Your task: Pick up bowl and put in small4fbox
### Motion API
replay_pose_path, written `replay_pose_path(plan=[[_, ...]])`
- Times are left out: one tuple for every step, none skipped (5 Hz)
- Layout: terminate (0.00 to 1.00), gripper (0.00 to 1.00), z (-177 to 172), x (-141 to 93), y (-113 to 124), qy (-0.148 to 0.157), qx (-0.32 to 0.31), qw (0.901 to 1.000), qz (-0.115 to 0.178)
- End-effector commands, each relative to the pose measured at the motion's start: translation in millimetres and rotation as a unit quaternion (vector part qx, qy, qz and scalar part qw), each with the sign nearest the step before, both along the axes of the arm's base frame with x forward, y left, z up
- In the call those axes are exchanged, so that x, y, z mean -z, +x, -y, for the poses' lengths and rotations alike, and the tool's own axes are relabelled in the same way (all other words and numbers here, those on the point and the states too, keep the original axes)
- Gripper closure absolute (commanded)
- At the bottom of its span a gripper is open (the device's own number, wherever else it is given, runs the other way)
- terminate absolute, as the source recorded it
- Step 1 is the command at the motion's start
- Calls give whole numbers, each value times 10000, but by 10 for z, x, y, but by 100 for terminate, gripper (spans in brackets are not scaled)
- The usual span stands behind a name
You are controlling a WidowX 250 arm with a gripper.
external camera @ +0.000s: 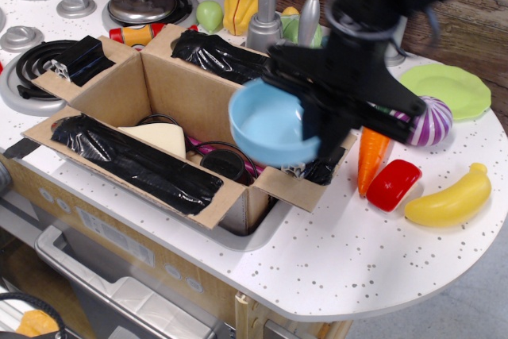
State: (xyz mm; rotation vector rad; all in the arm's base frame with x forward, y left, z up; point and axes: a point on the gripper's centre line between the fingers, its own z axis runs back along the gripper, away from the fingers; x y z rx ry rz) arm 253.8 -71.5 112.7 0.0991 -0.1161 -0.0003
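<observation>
Toy-kitchen counter, mid-carry: the black robot gripper holds the round, shallow, light blue plastic bowl aloft, jaws clenched on the bowl's rim at its 3 o'clock side, bowl tipped w/ its mouth facing the camera. The bowl hangs over the 3 o'clock end of the brown rectangular cardboard box w/ four flaps carrying black taped blocks, roughly above the short flap there & partly past the box's inner edge.

Step in hand, by the look of it: transport. Pick-up is done; placing isn't. Next move likely calls for a short shift toward 9 o'clock so the bowl clears the near-end flap, then a descent into the opening & release.

Room: the box mouth is wide, much bigger than the bowl, but not bare inside; a cream-coloured wedge, a dark round item & pinkish bits lie at the bottom, so the bowl would prob. land on top of sthg. Flaps splay outward at all four sides; the long flaps at 12 & 6 o'clock leave a clear lane between them. At 3 o'clock of the box, an orange toy carrot, red toy pepper, yellow banana & flat light-green plate sit apart from the path. Grey faucet stands just behind the arm at 12 o'clock.
</observation>
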Motion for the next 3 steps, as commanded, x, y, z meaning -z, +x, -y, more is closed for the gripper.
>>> replay_pose_path(plan=[[0,100,-413,-121,419,-129,635,9956,679],[0,0,-620,-114,496,-120,788,9932,848],[100,0,-620,-114,496,-120,788,9932,848]])
